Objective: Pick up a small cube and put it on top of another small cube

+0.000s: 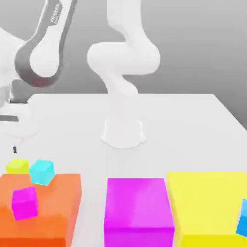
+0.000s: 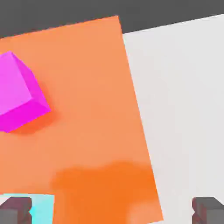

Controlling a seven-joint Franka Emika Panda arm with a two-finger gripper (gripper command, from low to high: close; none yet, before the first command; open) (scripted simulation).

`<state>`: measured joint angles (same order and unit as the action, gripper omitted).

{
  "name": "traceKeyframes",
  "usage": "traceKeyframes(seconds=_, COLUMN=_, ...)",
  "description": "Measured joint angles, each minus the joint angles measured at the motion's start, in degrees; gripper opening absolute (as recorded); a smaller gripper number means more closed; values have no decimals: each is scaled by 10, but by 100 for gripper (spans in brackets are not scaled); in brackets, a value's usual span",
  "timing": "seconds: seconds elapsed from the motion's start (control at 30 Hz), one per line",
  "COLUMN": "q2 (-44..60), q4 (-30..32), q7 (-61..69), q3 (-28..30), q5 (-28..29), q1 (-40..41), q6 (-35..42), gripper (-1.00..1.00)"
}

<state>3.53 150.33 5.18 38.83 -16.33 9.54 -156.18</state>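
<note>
Over the orange block (image 1: 43, 207), gripper (image 2: 112, 210) hovers with jaws wide and empty, approach step: lime cube (image 1: 17, 166) sits at the block's far edge beside the cyan cube (image 1: 42, 172); next, centre on lime, descend, close.

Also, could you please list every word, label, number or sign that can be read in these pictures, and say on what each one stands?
"FRANKA": this is my best reading of the blurred white lettering on the robot arm's upper link, at the top of the exterior view's left.
The lime-yellow cube, cyan cube, magenta cube, big blocks and table carry no text.
</note>
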Motion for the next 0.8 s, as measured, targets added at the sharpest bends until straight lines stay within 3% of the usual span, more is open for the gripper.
traceKeyframes(seconds=0.13, q2=74, q4=17, q7=79, q3=-13, q5=-43, q1=57, q6=-39, gripper=0)
traceKeyframes(seconds=0.37, q2=172, q4=-12, q7=192, q3=-153, q5=-186, q1=171, q6=-100, gripper=0)
traceKeyframes(seconds=0.4, q2=184, q4=-15, q7=205, q3=-172, q5=-203, q1=186, q6=-107, gripper=-100)
traceKeyframes(seconds=0.63, q2=186, q4=-16, q7=207, q3=-175, q5=-206, q1=189, q6=-108, gripper=-100)
traceKeyframes(seconds=0.8, q2=126, q4=4, q7=134, q3=-93, q5=-109, q1=127, q6=-72, gripper=-100)
